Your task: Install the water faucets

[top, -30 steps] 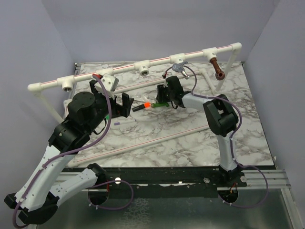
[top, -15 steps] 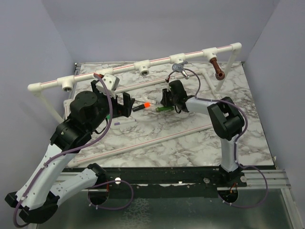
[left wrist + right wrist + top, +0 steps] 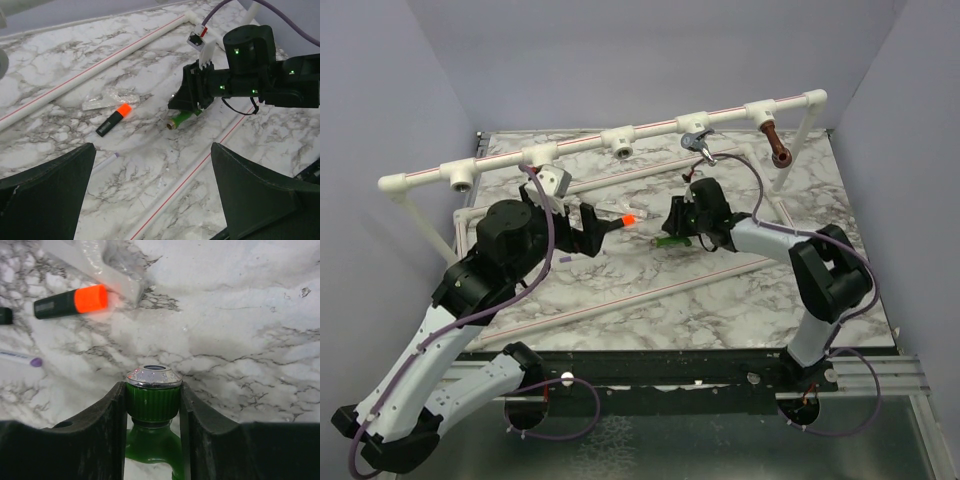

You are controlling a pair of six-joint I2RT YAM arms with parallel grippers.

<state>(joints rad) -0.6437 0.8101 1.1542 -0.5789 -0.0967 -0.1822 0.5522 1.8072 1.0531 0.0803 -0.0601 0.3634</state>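
Note:
My right gripper (image 3: 680, 226) is shut on the bright green faucet (image 3: 671, 241) and holds it low over the marble table's middle. In the right wrist view both fingers clamp its ribbed green collar (image 3: 152, 401), with the chrome end pointing away. The left wrist view shows the green faucet (image 3: 181, 119) sticking out below the right gripper (image 3: 192, 100). The chrome faucet (image 3: 697, 143) and the copper-brown faucet (image 3: 776, 144) sit in tees on the white pipe rail (image 3: 580, 150). My left gripper (image 3: 588, 228) is open and empty, left of the faucet; its fingers (image 3: 47, 195) frame bare table.
An orange-capped marker (image 3: 619, 221) lies between the grippers and also shows in the wrist views (image 3: 114, 120) (image 3: 72, 301). A white pen with a purple tip (image 3: 102, 162) and a clear plastic wrapper (image 3: 110, 99) lie nearby. Joined red-striped pipes (image 3: 650, 292) cross the table. Open tees (image 3: 623, 141) sit on the rail.
My right gripper has drawn back toward the near right with the green faucet in it, away from the marker. My left gripper has shifted slightly right.

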